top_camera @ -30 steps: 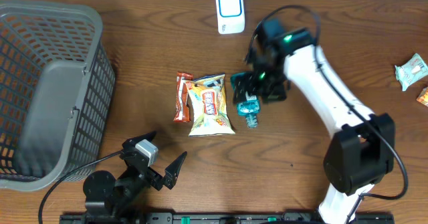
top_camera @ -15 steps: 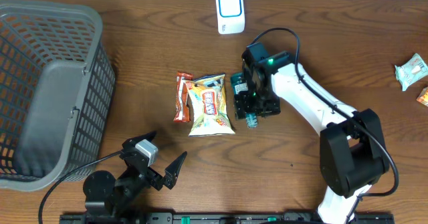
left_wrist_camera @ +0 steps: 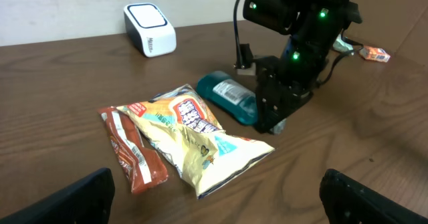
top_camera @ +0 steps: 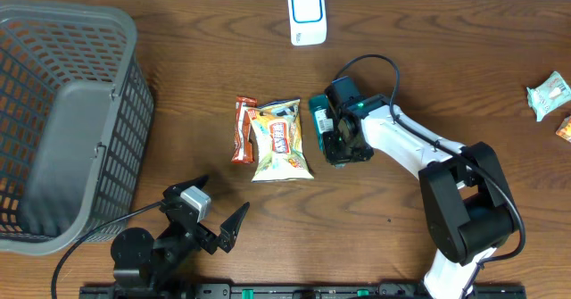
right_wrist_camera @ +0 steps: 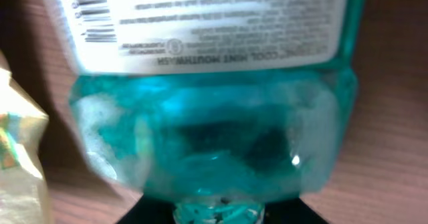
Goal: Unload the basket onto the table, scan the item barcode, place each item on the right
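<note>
Teal bottle [right_wrist_camera: 214, 137] with white label [right_wrist_camera: 200, 17], yellow snack bag [top_camera: 281, 143], red wrapper [top_camera: 242, 131], grey lattice basket [top_camera: 71, 13].

**Occlusions and cut-offs**

Overhead: the right gripper [top_camera: 342, 140] covers most of the bottle [top_camera: 318, 112], so the cap is hidden and jaw contact is unreadable. The basket [top_camera: 53, 31] runs off the left edge, and an orange packet [top_camera: 565, 129] is cut by the right edge.

Right wrist: the bottle overfills the frame. Label print is blurred, and the barcode [right_wrist_camera: 90, 17] runs off the top.

Left wrist: the fingers [left_wrist_camera: 77, 200] of the left gripper [left_wrist_camera: 215, 177] are clipped at the bottom.
</note>
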`<move>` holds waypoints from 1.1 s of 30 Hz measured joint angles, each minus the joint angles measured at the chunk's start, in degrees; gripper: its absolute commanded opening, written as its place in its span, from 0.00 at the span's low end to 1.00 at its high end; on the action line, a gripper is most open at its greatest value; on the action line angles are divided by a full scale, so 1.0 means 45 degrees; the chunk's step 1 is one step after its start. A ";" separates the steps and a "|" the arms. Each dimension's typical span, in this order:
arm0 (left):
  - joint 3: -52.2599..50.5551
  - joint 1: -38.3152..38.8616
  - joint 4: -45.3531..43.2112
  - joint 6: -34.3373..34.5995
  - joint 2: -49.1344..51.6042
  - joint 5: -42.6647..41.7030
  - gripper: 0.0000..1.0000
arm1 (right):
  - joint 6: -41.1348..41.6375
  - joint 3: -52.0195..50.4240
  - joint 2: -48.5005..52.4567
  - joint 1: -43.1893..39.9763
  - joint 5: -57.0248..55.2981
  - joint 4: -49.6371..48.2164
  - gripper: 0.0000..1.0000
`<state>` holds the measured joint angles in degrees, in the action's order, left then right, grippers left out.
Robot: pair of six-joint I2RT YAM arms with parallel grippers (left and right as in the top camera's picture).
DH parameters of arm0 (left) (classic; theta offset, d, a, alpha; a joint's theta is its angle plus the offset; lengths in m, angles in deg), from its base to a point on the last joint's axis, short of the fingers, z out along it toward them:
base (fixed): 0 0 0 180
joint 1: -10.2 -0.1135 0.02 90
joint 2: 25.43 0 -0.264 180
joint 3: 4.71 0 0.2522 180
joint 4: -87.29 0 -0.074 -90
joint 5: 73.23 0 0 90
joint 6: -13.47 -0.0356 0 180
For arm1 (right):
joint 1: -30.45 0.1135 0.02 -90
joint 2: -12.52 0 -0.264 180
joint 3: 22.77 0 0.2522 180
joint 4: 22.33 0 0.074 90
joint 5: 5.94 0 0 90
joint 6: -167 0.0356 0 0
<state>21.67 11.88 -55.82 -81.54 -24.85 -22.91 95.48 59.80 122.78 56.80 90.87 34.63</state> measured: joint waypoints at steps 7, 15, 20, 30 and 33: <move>0.0000 0.0000 0.0005 0.0000 0.0005 0.0000 0.98 | 0.0029 0.0068 -0.0010 0.0029 -0.0034 0.0306 0.06; 0.0000 0.0000 0.0005 0.0000 0.0005 0.0010 0.98 | 0.0015 0.2011 -0.0005 0.0029 0.0112 0.4877 0.02; 0.0000 0.0000 0.0010 0.0000 0.0005 0.0005 0.98 | -0.0019 0.4124 -0.0005 0.0029 0.0243 0.7635 0.02; 0.0000 0.0000 0.0005 0.0000 0.0005 0.0000 0.98 | -0.0393 0.5319 -0.0005 0.0029 0.0539 1.0598 0.01; 0.0000 0.0000 0.0005 0.0000 0.0005 0.0000 0.98 | -0.0461 0.5319 -0.0005 0.0029 0.0544 1.1074 0.01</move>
<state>21.67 11.88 -55.79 -81.54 -24.82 -22.91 93.40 83.74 122.76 56.93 93.32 84.46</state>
